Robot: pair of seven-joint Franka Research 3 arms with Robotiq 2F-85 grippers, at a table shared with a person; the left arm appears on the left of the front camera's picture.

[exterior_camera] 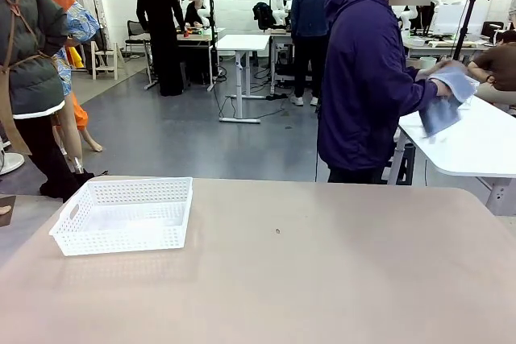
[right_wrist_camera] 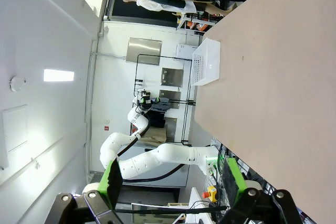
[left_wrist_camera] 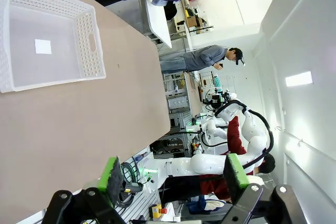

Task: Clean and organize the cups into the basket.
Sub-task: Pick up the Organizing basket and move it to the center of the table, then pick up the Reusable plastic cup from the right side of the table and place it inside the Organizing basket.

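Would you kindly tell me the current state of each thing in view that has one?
basket: upright on the table, empty.
left gripper: open, holding nothing.
right gripper: open, holding nothing.
cloth: crumpled, held by the person at the far side.

Front camera looks across the table (exterior_camera: pixel 339 279); rolled wrist views share its basket (exterior_camera: pixel 121 238).
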